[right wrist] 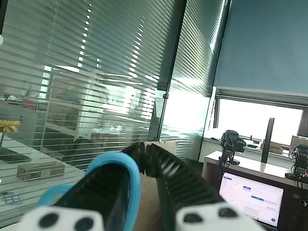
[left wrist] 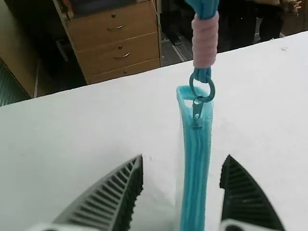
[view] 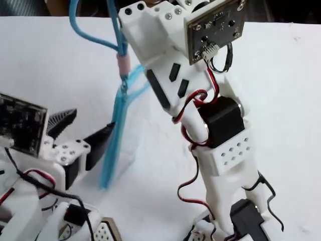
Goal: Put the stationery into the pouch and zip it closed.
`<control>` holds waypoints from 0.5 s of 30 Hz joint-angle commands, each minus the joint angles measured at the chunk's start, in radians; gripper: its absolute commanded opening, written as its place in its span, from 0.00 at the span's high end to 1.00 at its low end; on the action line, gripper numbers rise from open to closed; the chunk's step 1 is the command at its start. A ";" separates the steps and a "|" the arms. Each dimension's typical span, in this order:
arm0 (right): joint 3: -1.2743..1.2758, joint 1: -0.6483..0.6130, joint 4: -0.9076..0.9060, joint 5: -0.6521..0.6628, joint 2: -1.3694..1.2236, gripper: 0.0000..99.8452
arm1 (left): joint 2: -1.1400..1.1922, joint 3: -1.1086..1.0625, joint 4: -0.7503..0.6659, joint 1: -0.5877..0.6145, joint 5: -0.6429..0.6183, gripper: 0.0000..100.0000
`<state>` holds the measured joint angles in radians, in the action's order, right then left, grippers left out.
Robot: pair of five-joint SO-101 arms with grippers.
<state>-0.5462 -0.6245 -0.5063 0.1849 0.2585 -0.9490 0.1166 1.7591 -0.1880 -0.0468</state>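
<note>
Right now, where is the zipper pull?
Left wrist view: the zipper pull sits at the pouch's end, tied to a pink-wrapped blue cord, beyond the left gripper's open fingers.

Wooden drawer cabinet [left wrist: 115, 41] behind white table [left wrist: 72, 144]

We take this for an office. Beyond the left gripper [left wrist: 184, 161], past the far edge of the white table [left wrist: 72, 139], a wooden drawer cabinet [left wrist: 115, 41] stands on the floor. Ahead of the right gripper [right wrist: 144, 149] we see glass partitions hung with slatted blinds [right wrist: 96, 72]. Off to one side of it is a lit computer monitor [right wrist: 250, 199] below a window [right wrist: 260, 120].
</note>
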 commanded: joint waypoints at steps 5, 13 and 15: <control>-0.029 0.005 0.022 -0.003 0.013 0.98 | 0.010 0.002 -0.057 -0.064 -0.086 0.73; -0.029 0.008 0.025 -0.003 0.013 0.98 | 0.004 -0.302 -0.298 -0.094 -0.130 0.73; -0.029 0.010 0.024 -0.003 0.013 0.98 | 0.002 -0.301 -0.298 -0.131 -0.135 0.73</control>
<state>-0.5462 -0.6245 -0.5063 0.1849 0.2585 -0.9337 -0.1765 1.4937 -0.2800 -0.1711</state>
